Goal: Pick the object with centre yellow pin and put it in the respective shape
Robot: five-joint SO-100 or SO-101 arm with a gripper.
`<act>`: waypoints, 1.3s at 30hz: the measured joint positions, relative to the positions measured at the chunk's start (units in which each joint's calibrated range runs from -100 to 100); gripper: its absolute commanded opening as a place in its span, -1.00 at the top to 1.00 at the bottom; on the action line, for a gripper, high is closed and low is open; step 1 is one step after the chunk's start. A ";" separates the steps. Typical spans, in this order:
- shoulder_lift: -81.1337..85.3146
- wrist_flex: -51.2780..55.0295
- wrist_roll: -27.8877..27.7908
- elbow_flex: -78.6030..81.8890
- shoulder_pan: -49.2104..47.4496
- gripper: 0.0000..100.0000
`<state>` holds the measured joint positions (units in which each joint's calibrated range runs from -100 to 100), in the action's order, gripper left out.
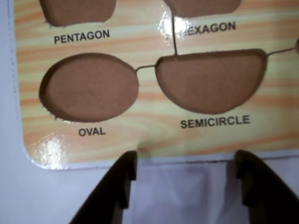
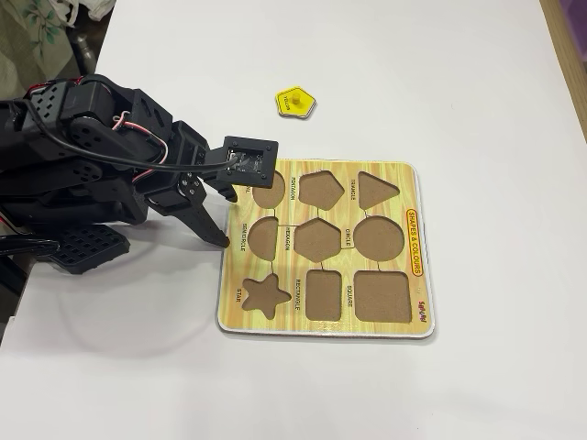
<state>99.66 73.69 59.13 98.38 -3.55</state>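
Wrist view: black pincer (image 1: pixel 182 179) apart, empty, at the wood-grain shape-sorter board (image 1: pixel 140 140) edge. Cutouts read OVAL (image 1: pixel 91 87), SEMICIRCLE (image 1: pixel 210 81), then PENTAGON and HEXAGON. Fixed view: board side label "SHAPES & COLOURS"; yellow pentagon piece with centre pin (image 2: pixel 296 102) lies beyond on white bench (image 2: pixel 440 73), well apart from the board.

White table (image 2: pixel 440 55), patterned cloth (image 2: pixel 41 18) at the fixed view's top-left corner.
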 measured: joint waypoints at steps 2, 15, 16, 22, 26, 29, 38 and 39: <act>0.00 0.00 0.00 0.00 0.00 0.52; -17.87 1.37 0.00 -14.21 0.00 0.52; -20.70 1.46 0.00 -16.73 0.00 0.52; -32.56 1.46 0.00 -28.96 -1.22 0.52; -36.34 1.54 0.00 -34.08 -5.89 0.52; -38.49 1.54 0.00 -37.14 -10.01 0.52; -54.38 1.54 -0.10 -53.24 -20.77 0.52; -56.27 1.46 -0.10 -55.22 -22.36 0.52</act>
<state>43.38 75.15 59.02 43.17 -25.91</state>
